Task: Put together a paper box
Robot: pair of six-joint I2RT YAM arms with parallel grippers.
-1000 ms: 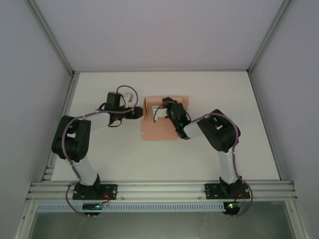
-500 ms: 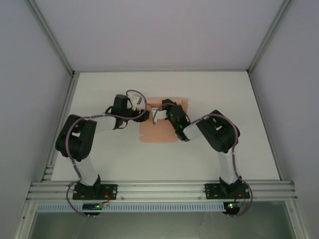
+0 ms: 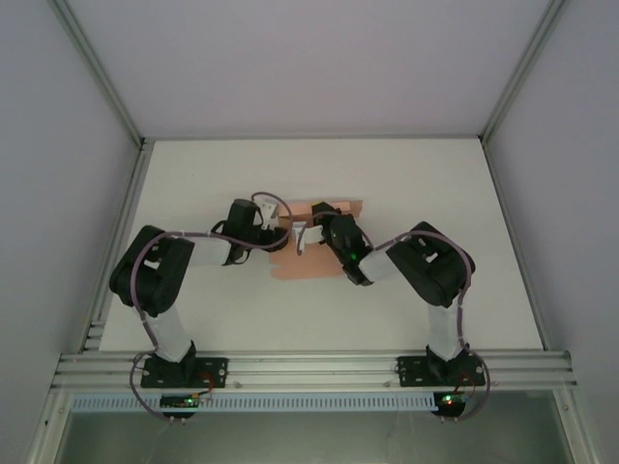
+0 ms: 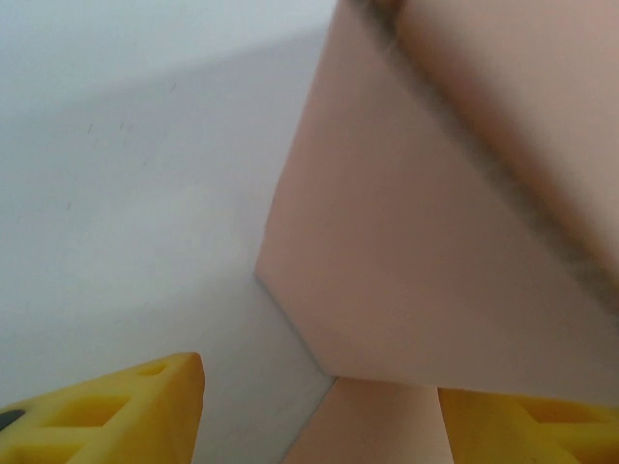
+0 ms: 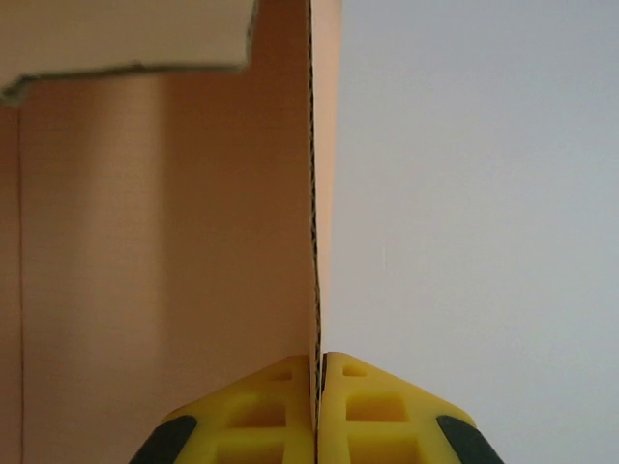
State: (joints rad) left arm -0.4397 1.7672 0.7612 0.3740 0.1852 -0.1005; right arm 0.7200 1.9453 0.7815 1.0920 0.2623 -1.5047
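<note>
The salmon-pink paper box point(image 3: 308, 263) lies mid-table as a partly folded sheet, some flaps raised. My right gripper point(image 3: 302, 236) is shut on one upright card wall point(image 5: 315, 193); its yellow fingertips point(image 5: 319, 372) pinch the corrugated edge, and another flap point(image 5: 126, 34) folds over at the top left. My left gripper point(image 3: 282, 224) meets the box from the left. In the left wrist view its yellow fingers point(image 4: 126, 406) stand open, spread wide, with a raised pink panel point(image 4: 426, 251) just ahead and flat card point(image 4: 372, 425) between them.
White table point(image 3: 193, 174) all around the box, with free room on every side. Grey enclosure walls and aluminium posts point(image 3: 97, 87) border the table. A metal rail point(image 3: 309, 367) carries both arm bases at the near edge.
My left gripper has moved right, up against the box's left side. The right arm has shifted slightly, and the sheet's far flap stands differently.
</note>
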